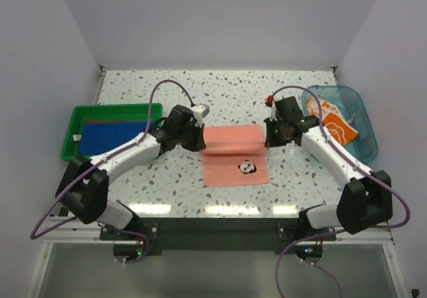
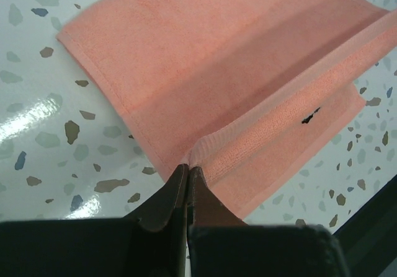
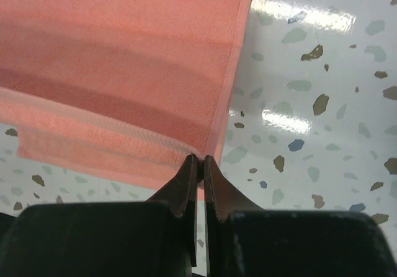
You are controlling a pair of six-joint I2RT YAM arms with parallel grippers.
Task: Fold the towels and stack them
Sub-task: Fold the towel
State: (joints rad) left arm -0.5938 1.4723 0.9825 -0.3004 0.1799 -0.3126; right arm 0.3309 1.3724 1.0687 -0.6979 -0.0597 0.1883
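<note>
At the middle of the speckled table (image 1: 233, 91) we saw the pink towel (image 1: 235, 168) lying partly doubled over, one hemmed edge raised; our left gripper (image 2: 187, 168) pinched one end of it tight, our right gripper (image 3: 200, 160) the other.

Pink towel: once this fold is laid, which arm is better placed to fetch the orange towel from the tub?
Probably right. The blue tub with the orange towel sits beside the right claw; the left claw is across the pink towel. Both claws are shut on its corners now.
</note>
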